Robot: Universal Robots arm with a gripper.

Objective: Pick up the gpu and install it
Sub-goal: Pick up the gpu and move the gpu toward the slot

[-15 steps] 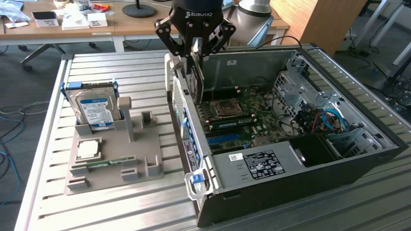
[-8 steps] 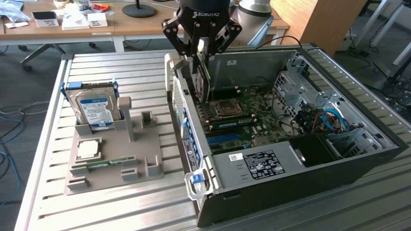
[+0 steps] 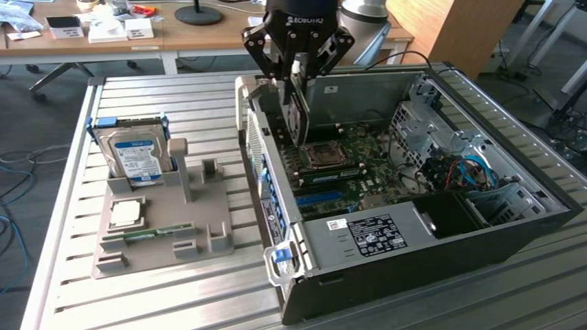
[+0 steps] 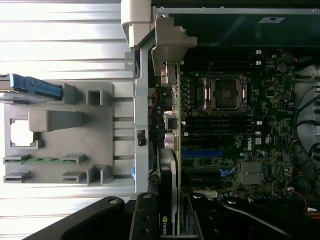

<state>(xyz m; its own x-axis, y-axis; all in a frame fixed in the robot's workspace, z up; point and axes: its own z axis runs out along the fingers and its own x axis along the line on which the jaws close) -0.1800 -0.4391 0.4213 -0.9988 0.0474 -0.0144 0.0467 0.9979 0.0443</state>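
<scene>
- Pinching the gpu [image 3: 295, 110] edge-on, the gripper [image 3: 298, 69] hangs over the motherboard [image 3: 353, 161] below it.
- Seating well likely needs the gpu plumb, its bracket [image 4: 167, 40] against the rear case wall [image 4: 141, 100].

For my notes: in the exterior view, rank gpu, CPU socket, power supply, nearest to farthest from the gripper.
1. gpu, held in the gripper.
2. CPU socket, on the motherboard below.
3. power supply, nearest the camera.

Comes to one computer case [image 3: 477, 251], one graphics card [image 3: 297, 113], one hard drive [image 3: 137, 155], one memory stick [image 3: 151, 232], one processor chip [image 3: 126, 212], one grey stand [image 3: 206, 213].
</scene>
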